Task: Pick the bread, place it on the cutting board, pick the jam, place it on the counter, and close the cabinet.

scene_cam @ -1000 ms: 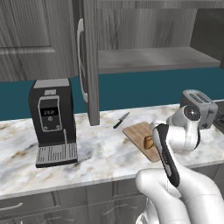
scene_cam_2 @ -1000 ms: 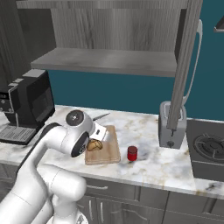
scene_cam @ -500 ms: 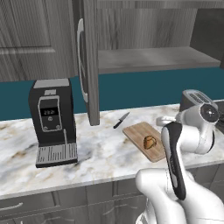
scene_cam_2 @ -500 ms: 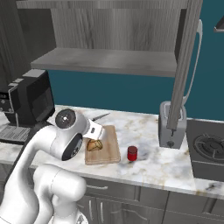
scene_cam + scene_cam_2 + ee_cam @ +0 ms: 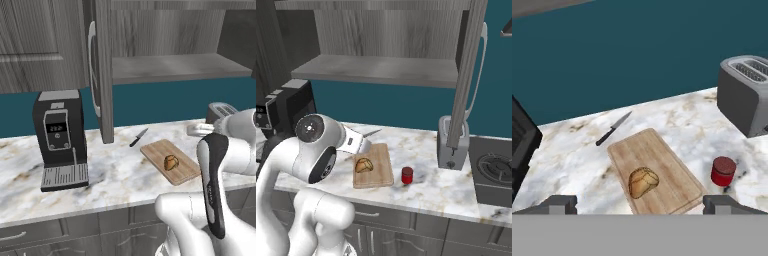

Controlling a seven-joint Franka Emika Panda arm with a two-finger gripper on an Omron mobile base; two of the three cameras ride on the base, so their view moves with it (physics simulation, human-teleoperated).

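The bread [image 5: 643,182] lies on the cutting board [image 5: 667,162], near its left edge, and nothing touches it. My gripper [image 5: 641,204] hangs open and empty above the board's near edge, its fingertips [image 5: 562,202] wide apart. The red jam [image 5: 723,171] stands upright on the marble counter [image 5: 572,160], just right of the board. From the right base view, the bread [image 5: 364,165], board [image 5: 378,175] and jam [image 5: 407,175] sit in a row. The cabinet door [image 5: 102,75] stands open, and so does the other door [image 5: 468,75].
A black-handled knife [image 5: 613,128] lies behind the board. A toaster [image 5: 451,147] stands to the right of the jam, with a stove [image 5: 496,170] beyond it. At the left of the counter is a coffee machine [image 5: 60,135]. The open cabinet's shelf [image 5: 170,67] is bare.
My arm has drawn back and up from the cutting board, uncovering the bread, which stays on the board. The jam has not moved. The gripper remains open.
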